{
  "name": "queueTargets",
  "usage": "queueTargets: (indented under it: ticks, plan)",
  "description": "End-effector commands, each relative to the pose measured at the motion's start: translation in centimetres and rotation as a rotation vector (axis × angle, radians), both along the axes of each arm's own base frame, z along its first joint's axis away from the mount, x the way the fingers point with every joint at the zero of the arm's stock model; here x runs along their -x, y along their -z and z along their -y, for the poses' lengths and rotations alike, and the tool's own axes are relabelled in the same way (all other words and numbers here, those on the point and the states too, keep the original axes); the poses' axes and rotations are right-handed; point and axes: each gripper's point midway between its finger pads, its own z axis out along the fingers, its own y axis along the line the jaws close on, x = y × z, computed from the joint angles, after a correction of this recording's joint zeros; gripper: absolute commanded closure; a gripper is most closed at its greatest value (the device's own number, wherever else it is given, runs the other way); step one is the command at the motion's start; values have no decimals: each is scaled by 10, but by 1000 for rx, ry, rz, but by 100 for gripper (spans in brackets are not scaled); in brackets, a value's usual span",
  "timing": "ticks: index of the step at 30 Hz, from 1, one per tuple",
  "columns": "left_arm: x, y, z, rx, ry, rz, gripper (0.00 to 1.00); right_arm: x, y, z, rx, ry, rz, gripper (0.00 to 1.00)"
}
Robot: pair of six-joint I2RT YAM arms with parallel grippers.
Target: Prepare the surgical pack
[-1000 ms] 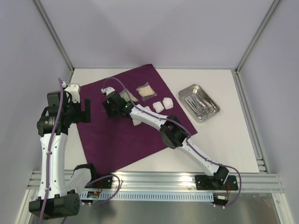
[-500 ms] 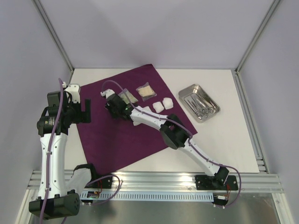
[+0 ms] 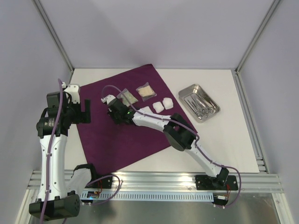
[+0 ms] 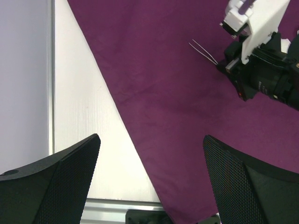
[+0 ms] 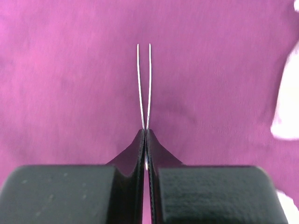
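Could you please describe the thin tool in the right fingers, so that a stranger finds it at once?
Find the purple cloth on the table. Over its left part, the right fingers pinch tweezers. Unlike the white gauze nearby, they are two thin steel prongs.

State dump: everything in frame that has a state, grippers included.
left gripper: open, empty, above the cloth's left edge
right gripper: shut on the tweezers
tweezers: clamped, prongs sticking out past the fingers
purple cloth: spread flat on the table
steel tray: on bare table right of the cloth, instruments inside
gauze pads: loose on the cloth
clear packets: lying on the cloth
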Motion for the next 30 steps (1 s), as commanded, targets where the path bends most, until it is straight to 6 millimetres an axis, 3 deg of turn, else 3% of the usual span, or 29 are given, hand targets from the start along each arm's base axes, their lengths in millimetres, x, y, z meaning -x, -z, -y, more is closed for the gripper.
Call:
queueTargets:
  ticks: [1, 3, 9, 13, 14, 15, 16, 17, 18, 19, 20, 21, 22, 24, 25, 27, 28, 30]
  plan:
    - [2, -16, -2, -20, 2, 53, 0, 4, -69, -10, -144, -25, 66, 100]
    - [3, -17, -2, -20, 2, 54, 0, 5, -83, -9, -167, -30, 81, 99]
    - [3, -19, -2, -22, 3, 60, 0, 4, -86, -1, -175, -30, 64, 99]
    - [4, -19, -3, -26, 2, 61, 0, -5, -103, 14, -201, -7, 78, 100]
    - [4, -20, -3, -27, 0, 63, 0, -7, -127, 20, -228, -4, 106, 99]
    - [4, -20, -3, -27, 3, 63, 0, -7, -122, 31, -216, -3, 106, 100]
    - [4, -20, -3, -26, 4, 64, 0, -15, -133, 44, -229, 8, 118, 100]
    - [5, -19, -1, -20, 11, 61, 0, -19, -163, 58, -257, 9, 163, 100]
    - [4, -19, 0, -20, 14, 62, 0, -18, -157, 77, -233, 16, 154, 99]
    - [4, -19, 0, -21, 15, 61, 0, -33, -163, 102, -229, 46, 163, 99]
    - [4, -18, 0, -18, 18, 60, 0, -35, -189, 124, -243, 52, 204, 100]
    - [4, -18, 0, -20, 17, 60, 0, -41, -189, 146, -215, 74, 207, 100]
    - [4, -18, 1, -17, 21, 58, 0, -51, -173, 180, -186, 96, 170, 99]
    - [4, -17, 2, -13, 26, 56, 0, -56, -174, 230, -110, 111, 181, 100]
    - [4, -18, 2, -11, 29, 58, 0, -69, -160, 274, -67, 175, 151, 100]
    - [3, -17, 3, -10, 33, 54, 0, -73, -147, 320, 8, 215, 125, 100]
    - [3, -16, 3, -8, 35, 51, 0, -85, -140, 359, 41, 285, 116, 100]
    - [2, -15, 2, -9, 34, 46, 0, -88, -123, 396, 103, 337, 96, 100]
